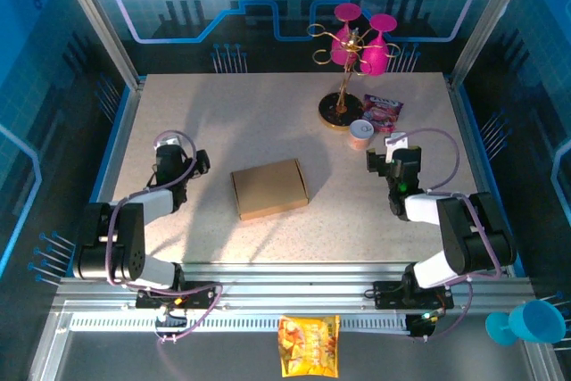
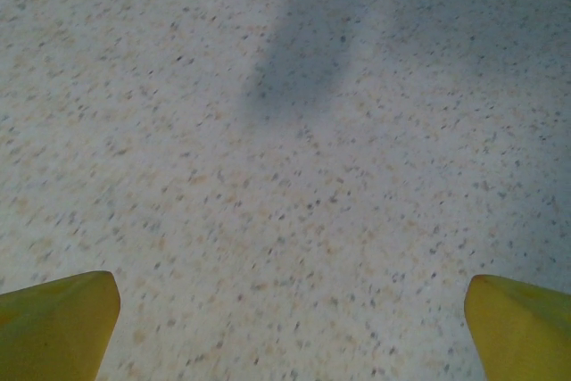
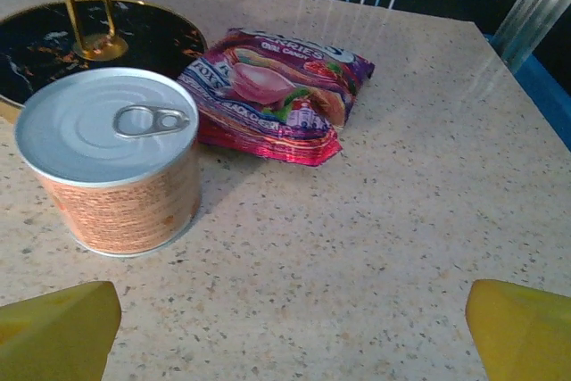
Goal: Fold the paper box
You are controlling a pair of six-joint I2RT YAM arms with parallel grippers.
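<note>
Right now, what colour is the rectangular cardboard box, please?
Rectangular cardboard box: plain brown; top external view.

**Both arms folded, jaws wide**

The left arm (image 1: 147,204) bends out at the elbow, forearm pointing toward one o'clock, left gripper (image 1: 176,160) at its tip. The right arm (image 1: 437,211) mirrors it, forearm aimed at eleven o'clock, right gripper (image 1: 391,160) leading. Wrist cameras: left yellow fingers (image 2: 62,323) spread far apart, right yellow fingers (image 3: 522,327) just as wide.

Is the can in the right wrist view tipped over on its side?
No, the pull-tab can stands upright on the table, with its flat top facing up.
</note>
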